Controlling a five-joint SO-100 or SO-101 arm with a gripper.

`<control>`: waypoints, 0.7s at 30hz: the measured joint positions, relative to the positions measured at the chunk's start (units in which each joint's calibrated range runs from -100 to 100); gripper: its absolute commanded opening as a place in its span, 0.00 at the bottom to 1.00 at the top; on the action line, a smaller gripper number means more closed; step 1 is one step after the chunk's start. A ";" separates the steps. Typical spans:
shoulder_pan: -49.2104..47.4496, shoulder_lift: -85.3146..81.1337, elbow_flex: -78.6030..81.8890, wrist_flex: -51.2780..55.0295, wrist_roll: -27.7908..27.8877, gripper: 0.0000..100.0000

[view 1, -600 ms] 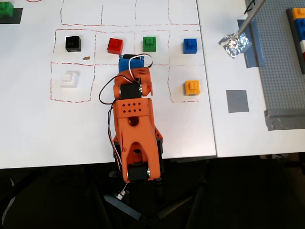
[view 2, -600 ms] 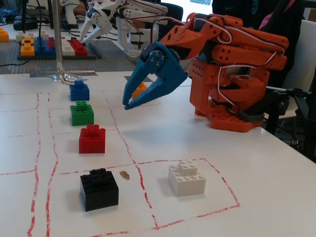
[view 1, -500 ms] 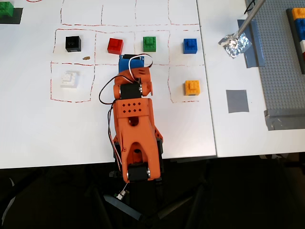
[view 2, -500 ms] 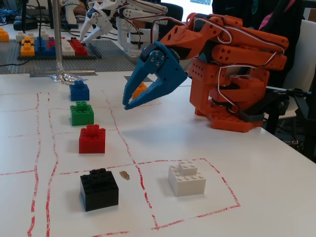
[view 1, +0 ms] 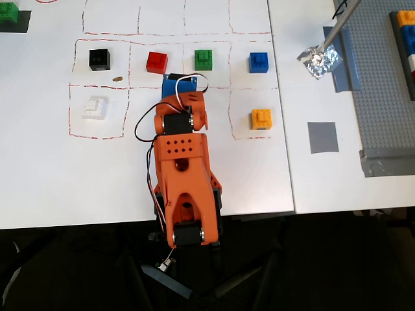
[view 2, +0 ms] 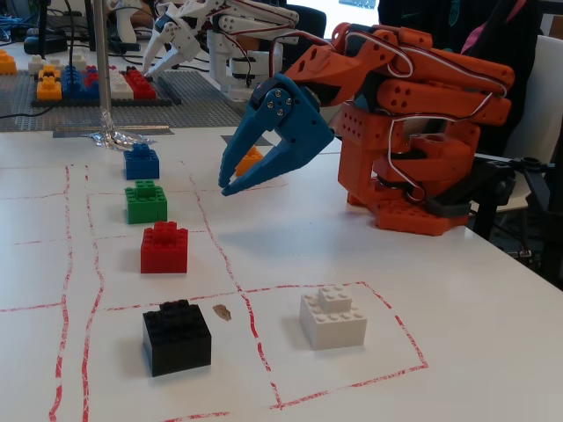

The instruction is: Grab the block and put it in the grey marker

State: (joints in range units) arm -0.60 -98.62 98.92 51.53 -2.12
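The block [view 1: 203, 59] is a green brick standing in a red-outlined cell between a red brick [view 1: 157, 62] and a blue brick [view 1: 259, 62]; in the fixed view the block [view 2: 145, 201] is third from the front in the row at left. My blue gripper [view 1: 174, 79] hovers above the table just below and left of the block in the overhead view. From the fixed view my gripper [view 2: 223, 185] points down-left, partly open, holding nothing, a short way right of the block. The grey marker [view 1: 323, 137] lies flat at the right, beyond the white sheet.
A black brick [view 1: 99, 59], a white brick [view 1: 94, 107] and an orange-yellow brick [view 1: 261, 118] sit in other cells. Crumpled foil [view 1: 319, 61] with a metal rod and a grey studded baseplate [view 1: 388, 97] stand at the right. Another green brick [view 1: 8, 13] sits top left.
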 measured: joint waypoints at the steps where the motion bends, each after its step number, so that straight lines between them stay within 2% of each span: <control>1: 0.00 0.00 0.00 0.00 0.00 0.00; 12: 0.00 0.26 0.00 0.00 3.17 0.00; 16: 0.10 9.20 -1.80 1.77 5.18 0.00; 21: 1.89 22.35 -12.44 5.55 9.18 0.00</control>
State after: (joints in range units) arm 1.30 -76.28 86.47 57.07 7.06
